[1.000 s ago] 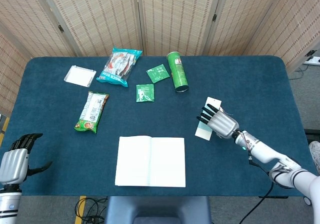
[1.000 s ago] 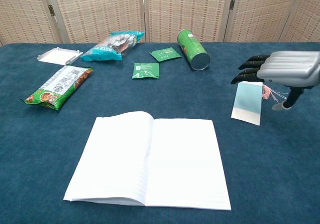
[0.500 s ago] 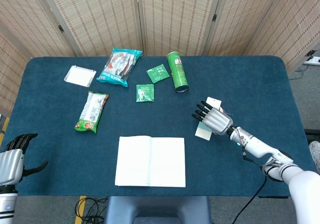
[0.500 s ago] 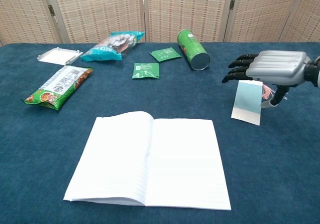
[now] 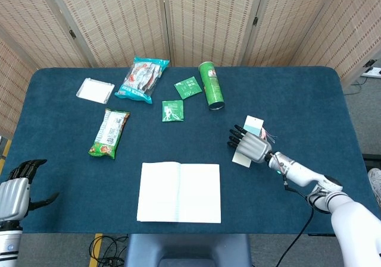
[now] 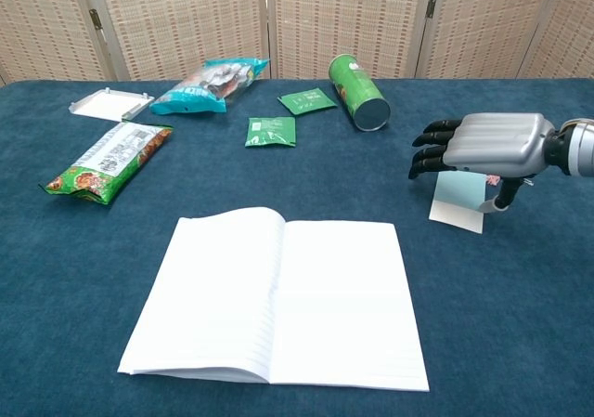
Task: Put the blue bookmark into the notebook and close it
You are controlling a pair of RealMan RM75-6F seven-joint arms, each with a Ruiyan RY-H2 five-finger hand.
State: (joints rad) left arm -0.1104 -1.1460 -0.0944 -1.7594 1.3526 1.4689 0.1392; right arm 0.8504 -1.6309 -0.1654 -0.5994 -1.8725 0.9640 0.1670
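From the head view, the notebook (image 5: 180, 192) lies open and flat near the front edge of the table (image 5: 309, 94), and the bookmark (image 5: 247, 142) rests on the cloth well to its right, so nothing of the task looks finished: the bookmark is not yet lifted, not yet laid on a page, and the cover is not yet shut. The right hand (image 5: 249, 142) hovers palm-down over the bookmark with fingers extended and slightly apart, pointing toward the notebook; whether any fingertip touches the card cannot be told here. The left hand (image 5: 18, 189) sits off the table's front-left corner, fingers loosely curled, holding nothing. A bare strip of cloth runs between bookmark and notebook, giving the right arm a free sweep leftward; the can (image 5: 211, 85) and the green packets (image 5: 172, 110) lie farther back and should not interfere. In the chest view, the right hand (image 6: 483, 146) hangs just above the bookmark (image 6: 458, 203), fingers (image 6: 432, 152) spread and drooping a little, thumb reaching down beside the card's right edge, with no pinch visible. The notebook (image 6: 278, 296) fills the near centre, its right page closest to the bookmark and open to receive it. The front table edge is close, so closing the cover leaves little margin there.
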